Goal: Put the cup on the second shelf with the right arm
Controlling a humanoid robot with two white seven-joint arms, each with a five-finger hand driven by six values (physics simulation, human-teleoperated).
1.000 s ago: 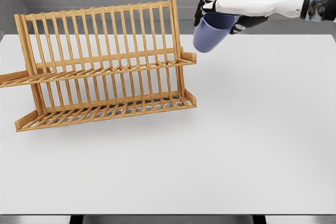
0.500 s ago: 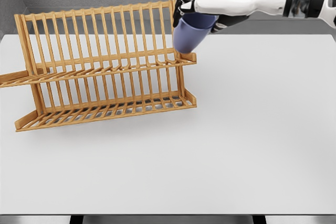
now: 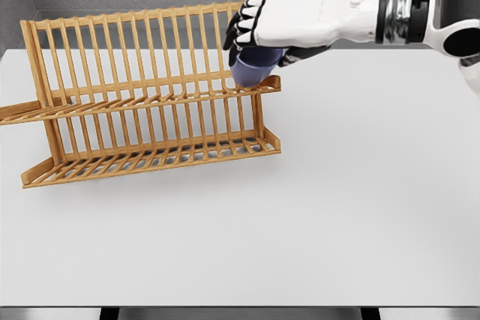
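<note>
White tabletop [image 3: 337, 207], and the right hand [image 3: 259, 24] grips a purple plastic cup [image 3: 251, 71] at the wooden two-tier dish rack's [image 3: 142, 95] upper shelf end; I'd settle it fully before letting go.

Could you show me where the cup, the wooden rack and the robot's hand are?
cup [image 3: 251, 71]: head view, its blue side below the fingers.
wooden rack [image 3: 112, 73]: head view, an upright slat.
right hand [image 3: 289, 19]: head view, white back of the hand.
</note>
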